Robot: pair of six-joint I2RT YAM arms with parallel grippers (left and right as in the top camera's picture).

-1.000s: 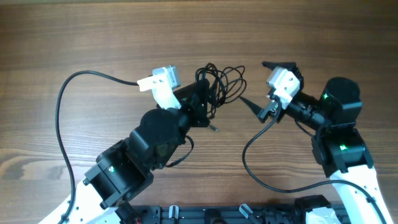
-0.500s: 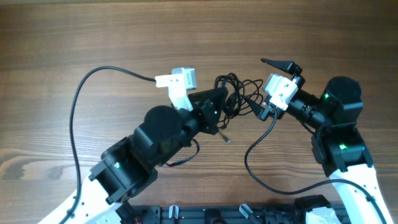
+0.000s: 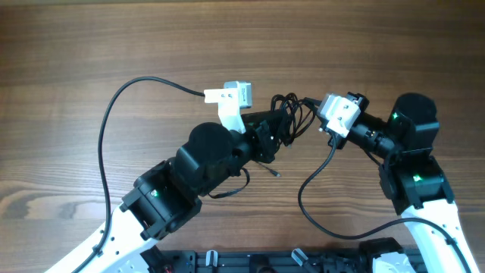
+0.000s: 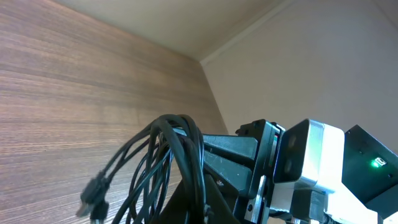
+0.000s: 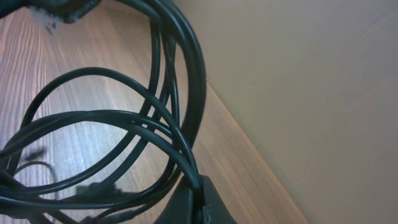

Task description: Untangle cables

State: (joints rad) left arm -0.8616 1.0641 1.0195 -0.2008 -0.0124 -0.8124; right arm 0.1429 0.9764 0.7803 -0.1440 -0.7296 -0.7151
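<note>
The cables (image 3: 288,115) are held as one tangled bundle of thin black loops above the wooden table (image 3: 91,45), just off the centre of the overhead view toward 2 o'clock. The bundle is suspended between the two arms.

The left gripper (image 3: 277,127) enters the bundle from the 8 o'clock side. In the left wrist view the strands run down into its dark fingers at 6 o'clock, so the jaws appear to be clamped on the cables, although the contact point is cut off by the frame edge. A small plug (image 4: 93,198) hangs free at 8 o'clock of the loops in that view. In the overhead view a second loose end (image 3: 274,173) is seen at 6 o'clock of the bundle, hanging well above the table surface.

The right gripper (image 3: 307,105) meets the bundle from the 3 o'clock side. In the right wrist view several strands converge and are pinched between its fingers (image 5: 186,202) at 6 o'clock, so the jaws are closed on the cables.

A white camera housing (image 3: 338,114) is mounted behind the right gripper. A thick black lead (image 3: 301,189) is looped below it. A green indicator lamp (image 3: 395,116) is lit on the right arm. A plain beige wall (image 5: 298,74) is seen behind the table.
</note>
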